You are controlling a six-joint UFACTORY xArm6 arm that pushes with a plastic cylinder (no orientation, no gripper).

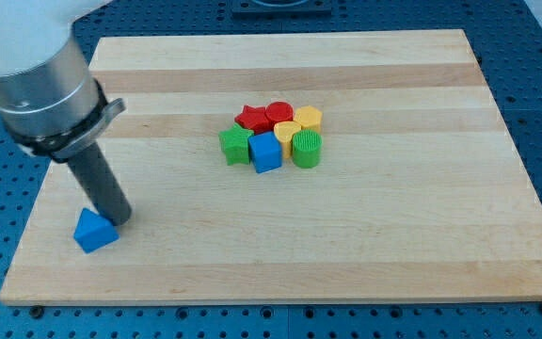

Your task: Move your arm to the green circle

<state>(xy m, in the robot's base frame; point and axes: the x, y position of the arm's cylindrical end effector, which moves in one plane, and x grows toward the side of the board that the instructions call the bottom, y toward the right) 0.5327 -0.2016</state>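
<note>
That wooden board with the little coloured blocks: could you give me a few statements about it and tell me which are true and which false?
1. My tip is right beside the blue triangle. True.
2. My tip touches the green circle. False: the circle sits far off towards the view's right, in the cluster.
3. The blue cube lies between the green star and the green circle. True.
4. The red star stands alone at the view's bottom. False: it is in the cluster, on its upper side.
</note>
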